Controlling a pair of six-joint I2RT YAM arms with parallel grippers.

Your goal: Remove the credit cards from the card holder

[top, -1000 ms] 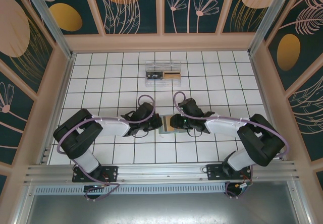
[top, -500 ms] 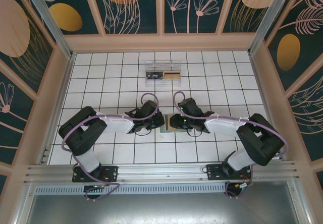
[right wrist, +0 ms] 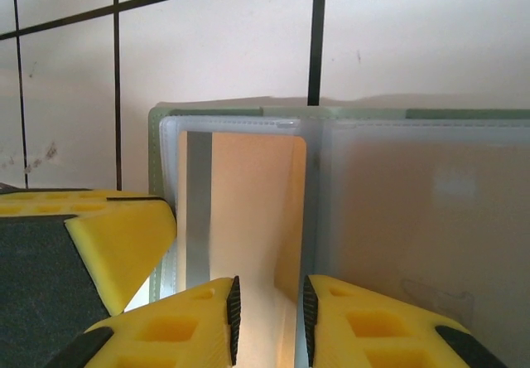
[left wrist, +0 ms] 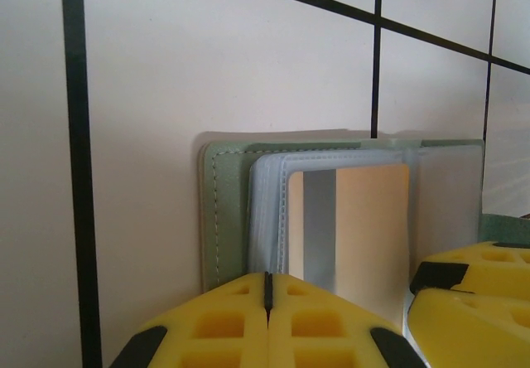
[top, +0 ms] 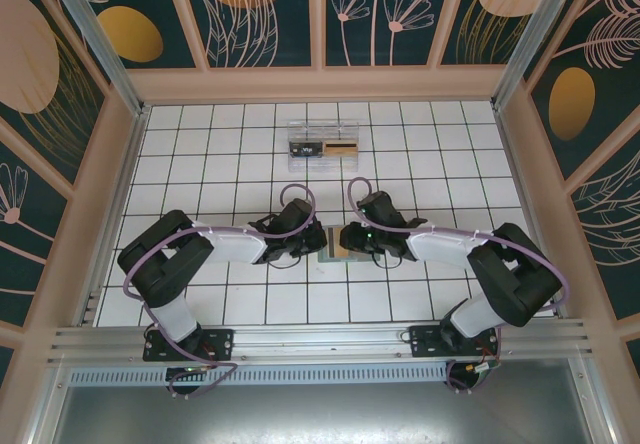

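I see the card holder (top: 331, 247) lying open at the middle of the counter (top: 220, 144), with a clear box (top: 322, 146) well apart from it toward 12 o'clock. My left end effector (left wrist: 267, 281) sits at the holder's 9 o'clock edge, its fingers pressed together with the thin edge between them. My right end effector (right wrist: 267, 289) comes in from 3 o'clock with its fingers a narrow slit apart, set over the tan card (right wrist: 248, 202) in its clear sleeve.
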